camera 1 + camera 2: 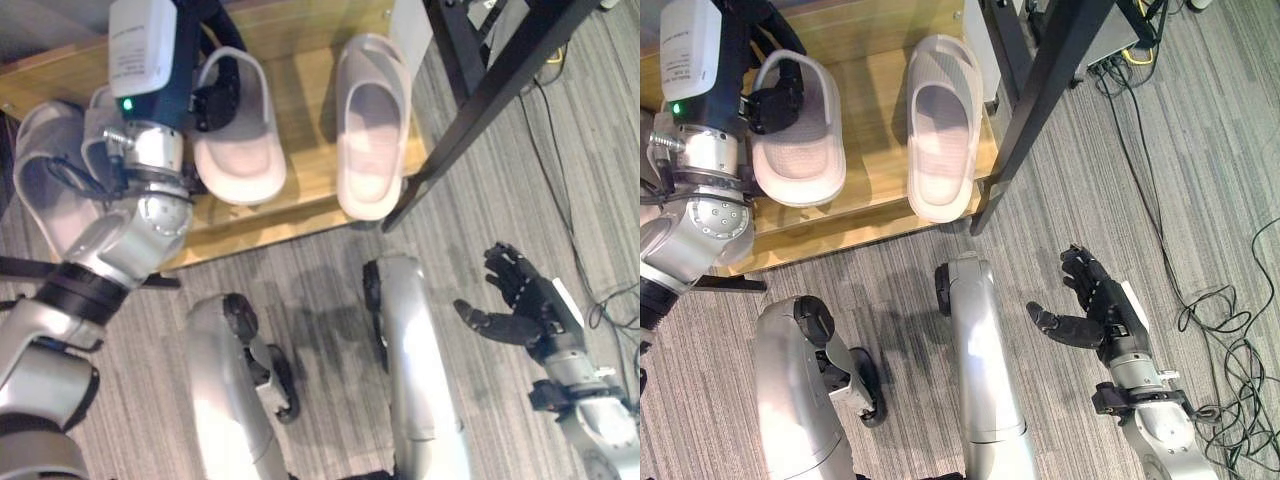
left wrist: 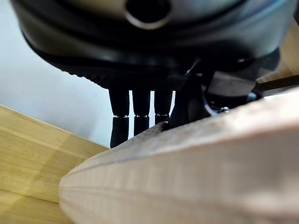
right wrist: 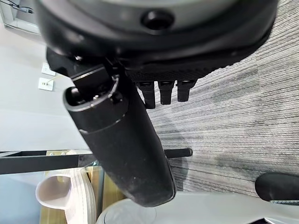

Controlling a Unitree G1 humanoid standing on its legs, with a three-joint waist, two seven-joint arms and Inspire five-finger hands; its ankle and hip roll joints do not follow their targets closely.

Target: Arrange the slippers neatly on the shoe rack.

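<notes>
Nearest the robot, the right hand (image 1: 1102, 308) hangs over the grey striped carpet (image 1: 1200, 180), palm turned inward, its fingers straight and spread with the thumb standing apart; it holds nothing. A dark metal post (image 1: 1040, 100) slants across the floor beyond it, its foot just beside the corner of the wooden shoe rack (image 1: 290, 215).

On the rack's pale wood top one slipper lies, with another held above the wood beside it, heels toward the robot. Both are light pinkish-beige open-toe slides with a wide ribbed band over the front and a smooth, slightly hollowed footbed. The right slipper (image 1: 370, 125) lies free, its heel reaching just past the rack's near edge. The left slipper (image 1: 238, 135) is a little apart from it, held up above the wood. The left hand (image 1: 215, 95) is at this slipper's band, dark fingers curled over its edge and gripping it; in the left wrist view the ribbed band (image 2: 187, 177) runs close under the fingers (image 2: 134, 116). Two more pale slippers show at the rack's left end, partly behind the left arm.
</notes>
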